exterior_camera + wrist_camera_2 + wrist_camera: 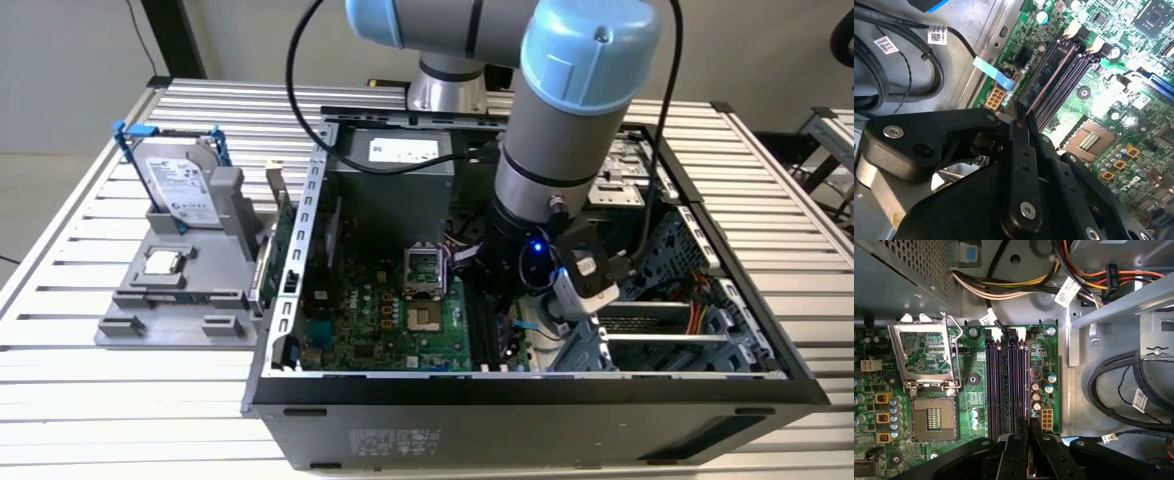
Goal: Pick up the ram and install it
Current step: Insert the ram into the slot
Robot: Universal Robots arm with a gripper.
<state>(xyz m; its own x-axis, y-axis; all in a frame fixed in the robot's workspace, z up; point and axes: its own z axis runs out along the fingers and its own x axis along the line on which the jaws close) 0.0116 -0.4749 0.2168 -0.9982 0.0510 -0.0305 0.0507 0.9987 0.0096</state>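
My gripper (pixel 518 300) is down inside the open computer case (pixel 534 385), over the black memory slots (pixel 1004 385) on the green motherboard (pixel 374 330). The ram (pixel 1050 74) shows edge-on as a thin dark strip running out from between the fingers (pixel 1022 145) along one slot. In the first wrist view the ram (pixel 1027 390) lines up with the slot nearest the row of small capacitors. The gripper (pixel 1028 429) is shut on the ram. Whether the stick sits in the slot or just above it I cannot tell.
An open processor socket (pixel 934 420) lies beside the slots. Cable bundles (pixel 1124 390) and a metal drive bracket (pixel 1114 310) crowd the other side. Outside the case, at the exterior view's left, a grey stand (pixel 174 300) holds a silver hard drive (pixel 180 180).
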